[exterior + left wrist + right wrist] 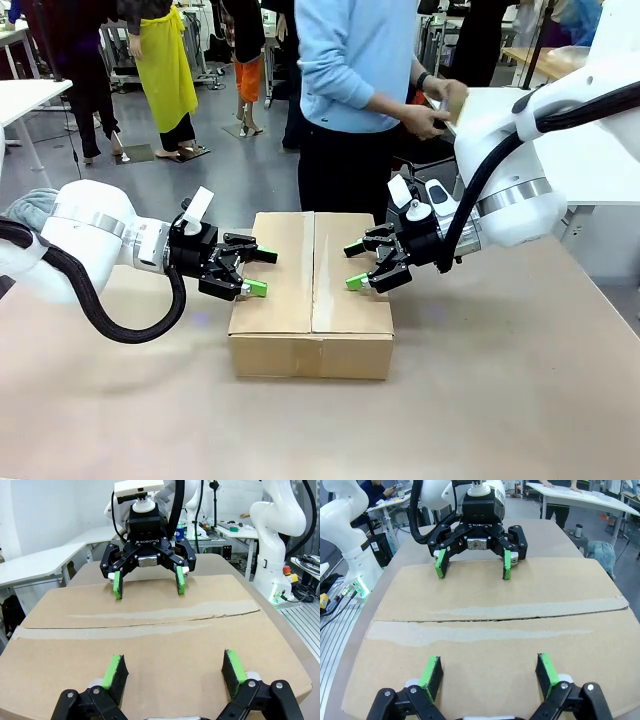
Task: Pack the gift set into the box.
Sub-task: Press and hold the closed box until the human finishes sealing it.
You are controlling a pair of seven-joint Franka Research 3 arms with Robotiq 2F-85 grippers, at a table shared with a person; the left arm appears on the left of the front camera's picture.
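The brown cardboard box (310,290) lies in the middle of the table with its top flaps folded shut, their seam running along the lid. My left gripper (262,272) hovers open over the box's left edge. My right gripper (354,266) hovers open over the right half of the lid. The two face each other across the seam. In the left wrist view my left gripper (174,667) stands open above the box (150,645), with the right gripper (148,584) opposite. The right wrist view shows my right gripper (489,672) over the box (495,635), facing the left gripper (472,566). The gift set is hidden.
A person in a light blue top (355,60) stands at the table's far side, turned to a white side table (590,170), hands holding something tan. A grey cloth (30,205) lies at the far left. Brown tabletop (300,430) surrounds the box.
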